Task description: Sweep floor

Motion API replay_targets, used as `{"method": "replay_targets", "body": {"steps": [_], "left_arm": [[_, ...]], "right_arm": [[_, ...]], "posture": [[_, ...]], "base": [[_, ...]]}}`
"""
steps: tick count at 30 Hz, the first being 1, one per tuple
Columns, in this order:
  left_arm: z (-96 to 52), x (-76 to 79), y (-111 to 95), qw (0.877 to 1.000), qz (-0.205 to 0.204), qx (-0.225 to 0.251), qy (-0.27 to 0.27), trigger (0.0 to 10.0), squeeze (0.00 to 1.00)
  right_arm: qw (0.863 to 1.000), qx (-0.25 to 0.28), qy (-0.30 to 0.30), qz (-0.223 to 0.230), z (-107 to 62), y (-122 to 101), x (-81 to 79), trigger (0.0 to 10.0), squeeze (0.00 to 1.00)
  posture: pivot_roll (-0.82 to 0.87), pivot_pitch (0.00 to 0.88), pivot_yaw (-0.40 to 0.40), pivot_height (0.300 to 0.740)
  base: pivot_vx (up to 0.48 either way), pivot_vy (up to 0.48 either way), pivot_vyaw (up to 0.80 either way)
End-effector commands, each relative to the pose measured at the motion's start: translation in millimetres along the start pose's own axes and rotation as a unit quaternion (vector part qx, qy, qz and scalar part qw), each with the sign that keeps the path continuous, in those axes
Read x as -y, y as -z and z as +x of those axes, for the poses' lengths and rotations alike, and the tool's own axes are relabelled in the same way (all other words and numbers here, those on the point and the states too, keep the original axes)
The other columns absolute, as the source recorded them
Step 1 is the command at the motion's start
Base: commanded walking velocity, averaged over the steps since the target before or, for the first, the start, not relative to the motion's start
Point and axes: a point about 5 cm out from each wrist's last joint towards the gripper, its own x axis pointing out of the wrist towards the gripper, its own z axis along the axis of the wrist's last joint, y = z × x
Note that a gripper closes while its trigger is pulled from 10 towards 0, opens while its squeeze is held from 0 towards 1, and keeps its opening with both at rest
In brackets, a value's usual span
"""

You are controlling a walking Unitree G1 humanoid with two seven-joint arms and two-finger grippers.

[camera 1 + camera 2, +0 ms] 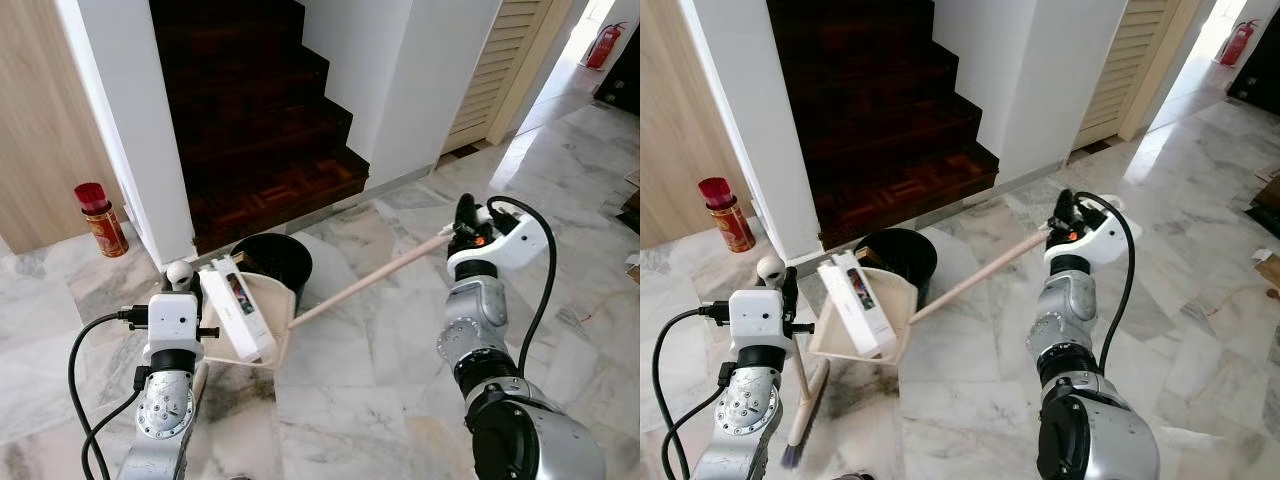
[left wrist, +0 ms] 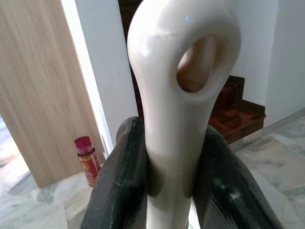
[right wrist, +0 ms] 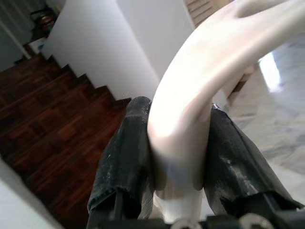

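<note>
No writing was legible. The left claw (image 2: 167, 191) clamped the broom handle (image 2: 181, 71); the right claw (image 3: 178, 167) clamped the dustpan handle (image 1: 370, 280).

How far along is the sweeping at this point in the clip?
Collecting looks done: a white box already lies in the dustpan. In hand: the right hand grips the dustpan's long handle, tilting the pan beside the black bin; the left hand clamps the broom. Left: tipping the box into the bin.
</note>
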Motion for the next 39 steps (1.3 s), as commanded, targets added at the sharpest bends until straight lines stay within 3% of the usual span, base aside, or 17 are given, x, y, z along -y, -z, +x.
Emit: {"method": "replay_targets", "body": {"steps": [1,18,27,39], "left_arm": [[5.7,1.9,-11.5,0.999,-0.001,0.033,0.002,10.0,0.0],[6.8,3.3,-11.0,1.0,0.002,0.03,0.004,10.0,0.0],[8.2,5.7,-11.2,1.0,0.001,0.029,0.005,10.0,0.0],[7.7,5.1,-11.2,1.0,0.0,0.029,0.0,10.0,0.0]], "right_arm": [[0.999,0.048,-0.002,0.012,10.9,-19.7,-8.4,10.0,0.0],[0.997,0.075,-0.008,0.026,15.5,-28.5,-20.2,10.0,0.0],[0.995,0.081,-0.051,0.013,18.7,-32.4,-36.4,10.0,0.0],[0.995,0.07,-0.062,0.032,17.3,-27.1,-43.9,10.0,0.0]], "posture": [[0.13,0.0,-0.106,0.74],[0.14,0.0,-0.106,0.74],[0.13,0.0,-0.108,0.74],[0.13,0.0,-0.114,0.74]], "base": [[0.0,0.0,0.0],[0.0,0.0,0.0],[0.274,0.0,0.05],[0.29,0.0,0.17]]}}
